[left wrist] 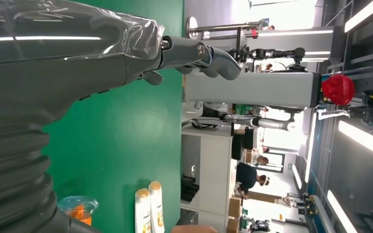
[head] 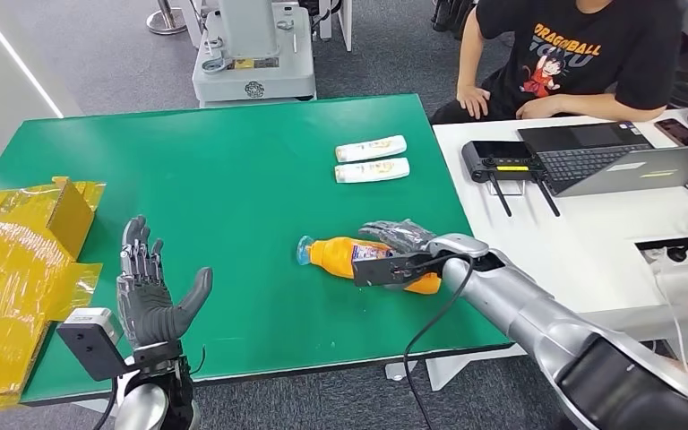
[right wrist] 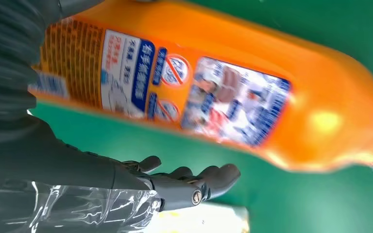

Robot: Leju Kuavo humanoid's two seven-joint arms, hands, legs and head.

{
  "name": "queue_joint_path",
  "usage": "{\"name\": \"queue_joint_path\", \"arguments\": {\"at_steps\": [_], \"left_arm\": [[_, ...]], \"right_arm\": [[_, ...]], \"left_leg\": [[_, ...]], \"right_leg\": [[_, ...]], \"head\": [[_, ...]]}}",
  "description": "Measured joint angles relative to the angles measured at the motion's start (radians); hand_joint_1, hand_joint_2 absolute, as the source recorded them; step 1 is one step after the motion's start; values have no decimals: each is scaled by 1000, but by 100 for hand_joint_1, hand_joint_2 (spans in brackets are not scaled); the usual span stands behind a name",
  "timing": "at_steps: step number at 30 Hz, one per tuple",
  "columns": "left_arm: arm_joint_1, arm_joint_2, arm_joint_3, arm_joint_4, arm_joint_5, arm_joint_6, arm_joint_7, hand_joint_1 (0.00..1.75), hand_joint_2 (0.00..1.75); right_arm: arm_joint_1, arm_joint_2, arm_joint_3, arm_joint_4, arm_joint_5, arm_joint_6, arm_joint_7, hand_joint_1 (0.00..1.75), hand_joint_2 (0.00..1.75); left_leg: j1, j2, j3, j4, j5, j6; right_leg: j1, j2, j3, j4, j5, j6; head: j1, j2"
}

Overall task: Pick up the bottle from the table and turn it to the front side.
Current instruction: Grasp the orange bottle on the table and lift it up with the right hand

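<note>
An orange bottle (head: 340, 256) lies on its side on the green table (head: 233, 179), its blue cap pointing left. My right hand (head: 399, 242) lies over the bottle's right half, fingers reaching along its far side. In the right wrist view the bottle (right wrist: 252, 92) shows a blue and white label close to the palm, while the fingers stay spread away from it with green table between. My left hand (head: 150, 288) is raised near the table's front left, fingers apart and holding nothing. The bottle's cap end (left wrist: 77, 209) also shows in the left wrist view.
Two white tubes (head: 371, 159) lie side by side behind the bottle. A yellow box (head: 27, 251) sits at the table's left edge. On the right stands a white table (head: 591, 233) with a laptop (head: 618, 161), and a person (head: 573, 54) sits behind it.
</note>
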Motion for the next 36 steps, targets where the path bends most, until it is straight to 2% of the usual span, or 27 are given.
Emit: {"name": "queue_joint_path", "arguments": {"at_steps": [10, 11, 14, 15, 21, 33, 36], "left_arm": [[-8, -8, -5, 7, 19, -27, 8, 0, 175], [-10, -8, -8, 9, 21, -29, 8, 0, 175], [-14, -8, -15, 14, 28, -32, 5, 0, 175], [-14, -8, -16, 16, 30, -32, 3, 0, 175], [-14, -8, -16, 24, 35, -30, -2, 0, 175], [-14, -8, -16, 27, 33, -22, -11, 0, 175], [-13, -8, -16, 27, 32, -16, -15, 0, 175]], "right_arm": [[72, -73, -18, -91, 1, 29, 52, 0, 175], [79, -84, -21, -106, 1, 33, 58, 12, 175], [97, -116, -29, -146, 4, 43, 71, 140, 175], [101, -127, -30, -157, 4, 45, 72, 171, 175], [106, -164, -38, -186, 19, 41, 49, 175, 175], [106, -149, -56, -184, 32, -36, 20, 175, 175], [115, -137, -69, -187, 35, -96, 3, 175, 175]], "left_leg": [[0, 0, -1, 0, 0, 0], [0, 0, -1, 0, 0, 0], [0, 0, -1, 0, 0, 0], [0, 0, -2, 0, 0, 0], [0, 0, -2, 0, 0, 0], [0, 0, -4, 0, 0, 0], [0, 0, -5, 0, 0, 0]], "right_leg": [[0, 0, -1, 0, 0, 0], [0, 0, -2, 0, 0, 0], [0, 1, -2, 0, 0, 0], [0, 1, -2, 0, 0, 0], [0, 1, -2, 0, 0, 0], [0, 0, -4, 0, 0, 0], [0, 0, -4, 1, 0, 0]], "head": [[0, 0], [0, 0], [0, 0], [0, 0], [0, 0], [0, 0], [0, 0]]}}
